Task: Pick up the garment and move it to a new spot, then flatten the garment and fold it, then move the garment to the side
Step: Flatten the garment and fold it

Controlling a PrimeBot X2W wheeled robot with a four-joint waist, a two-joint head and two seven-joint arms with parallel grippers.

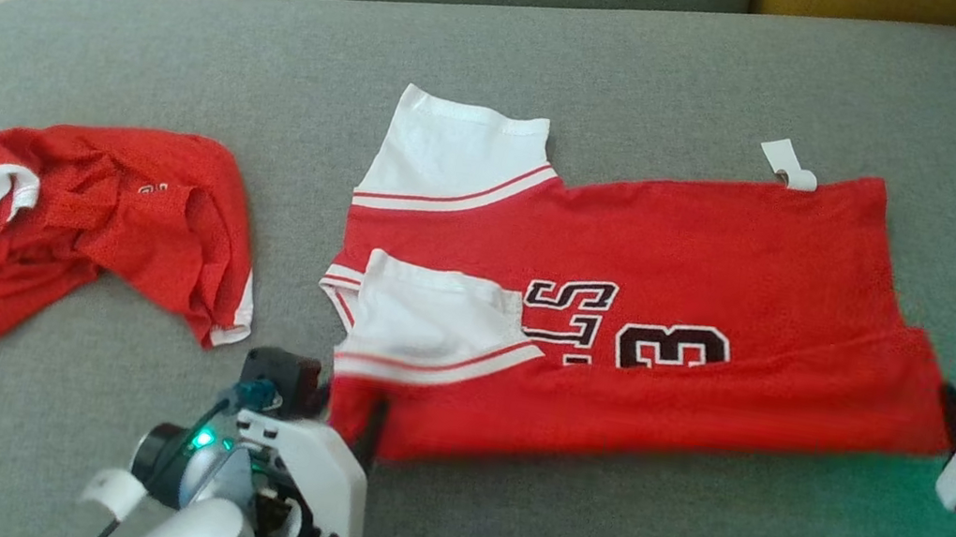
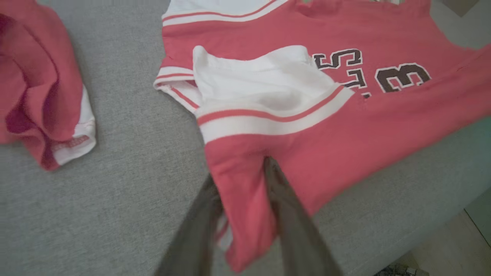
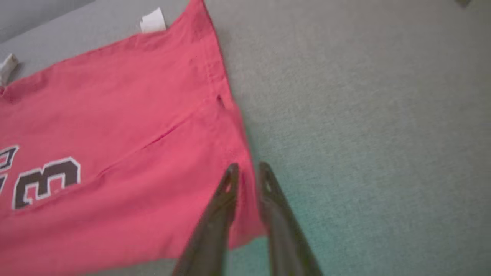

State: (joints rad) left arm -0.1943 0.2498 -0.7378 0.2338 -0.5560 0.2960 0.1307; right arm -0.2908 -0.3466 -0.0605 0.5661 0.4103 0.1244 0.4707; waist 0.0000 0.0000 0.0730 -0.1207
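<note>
Lets go of the garment [image 1: 724,267] at the two corners of its nearest edge, one in each gripper, with the rest spread out on the grey sofa seat [image 1: 658,78].

Releases the sleeve-end corner from the left gripper [image 2: 241,170], opening around the cloth. Has red fabric lying between the two dark fingers and hanging back past them toward the wrist.

Releases the hem-end corner from the right gripper [image 3: 248,168], likewise opening, with only a thin fold of red between the fingertips.

Just ahead of the left gripper's fingertips: a white sleeve [image 2: 261,76] with a red stripe, folded in over the red body. Beyond that, further from the gripper, a second white sleeve [image 1: 457,152] lying flat at the far edge.

Ahead of the left gripper and off toward the right one: dark numerals [image 1: 675,347] outlined in white, partly tucked under the near strip of cloth.

Ahead of the right gripper: a long crease across the red, then a small white tag [image 3: 153,21] sticking out past the far edge.

Well out to the left gripper's outer side, apart from the spread-out piece: another red and white garment [image 1: 87,220], crumpled in a heap on the same seat.
</note>
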